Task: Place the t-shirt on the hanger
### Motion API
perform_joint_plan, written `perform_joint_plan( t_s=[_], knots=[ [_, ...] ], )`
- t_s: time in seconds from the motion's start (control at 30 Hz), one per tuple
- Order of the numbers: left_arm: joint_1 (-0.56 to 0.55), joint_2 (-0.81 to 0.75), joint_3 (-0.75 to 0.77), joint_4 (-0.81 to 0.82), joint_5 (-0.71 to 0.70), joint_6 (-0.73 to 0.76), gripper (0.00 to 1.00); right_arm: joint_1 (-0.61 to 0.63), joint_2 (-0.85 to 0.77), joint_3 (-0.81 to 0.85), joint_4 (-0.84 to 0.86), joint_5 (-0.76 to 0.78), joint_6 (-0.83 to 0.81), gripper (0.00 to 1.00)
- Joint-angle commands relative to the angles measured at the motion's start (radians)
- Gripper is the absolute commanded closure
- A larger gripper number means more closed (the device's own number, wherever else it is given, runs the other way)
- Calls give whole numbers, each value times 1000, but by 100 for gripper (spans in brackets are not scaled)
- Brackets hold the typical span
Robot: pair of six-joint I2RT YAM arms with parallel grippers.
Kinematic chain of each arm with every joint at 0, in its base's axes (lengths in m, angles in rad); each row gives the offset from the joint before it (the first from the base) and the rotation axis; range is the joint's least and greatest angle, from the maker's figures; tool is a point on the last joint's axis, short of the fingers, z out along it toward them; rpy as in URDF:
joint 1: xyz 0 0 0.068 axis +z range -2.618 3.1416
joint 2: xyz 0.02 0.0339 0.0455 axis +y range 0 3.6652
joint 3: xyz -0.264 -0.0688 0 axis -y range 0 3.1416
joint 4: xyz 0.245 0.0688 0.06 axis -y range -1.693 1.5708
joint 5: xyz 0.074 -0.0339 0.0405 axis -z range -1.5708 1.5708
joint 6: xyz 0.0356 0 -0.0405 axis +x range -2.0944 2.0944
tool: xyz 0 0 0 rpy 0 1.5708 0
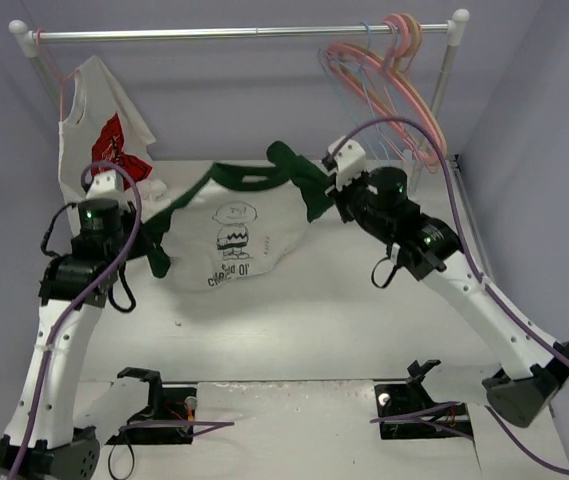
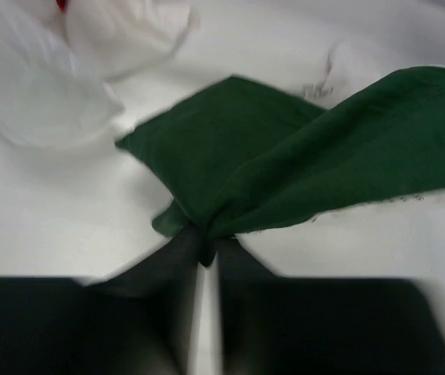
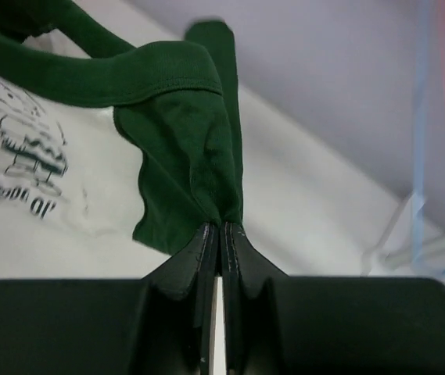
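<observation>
Left end effector (image 2: pixel 205 246) and right end effector (image 3: pixel 220 230) each pinch a green t-shirt (image 1: pixel 234 235) sleeve; the light-blue hanger (image 3: pixel 421 125), at 1 o'clock, is not yet threaded.

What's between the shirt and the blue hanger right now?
Nothing visible lies between the t-shirt and the hanger, but pink hangers hang bunched against it on the same rail.

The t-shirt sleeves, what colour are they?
Dark green; the t-shirt shows best in the top external view.
</observation>
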Motion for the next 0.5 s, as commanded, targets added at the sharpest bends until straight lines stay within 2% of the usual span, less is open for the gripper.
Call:
perform_joint_plan(
  t_s=[0.0,0.03,0.07,0.1,0.13,0.23,0.3,0.47],
  knots=[
    [4,-48,-202,56,66,-40,75,10,-43,-195,-22,43,124,93],
    [4,-63,-255,75,106,-56,65,13,-85,-231,-35,39,155,87],
    [4,-74,-300,78,106,-99,65,13,-103,-263,-59,36,184,77],
    [3,-95,-378,81,173,-121,59,16,-123,-314,-68,30,235,72],
    [4,-106,-409,75,193,-141,57,19,-161,-332,-78,23,260,65],
    [3,-157,-486,34,233,-210,50,22,-225,-369,-107,-1,327,63],
    [1,-189,-497,5,233,-234,49,22,-247,-366,-128,-1,347,59],
    [1,-189,-428,-74,229,-244,45,21,-224,-195,-219,3,335,53]
  ],
)
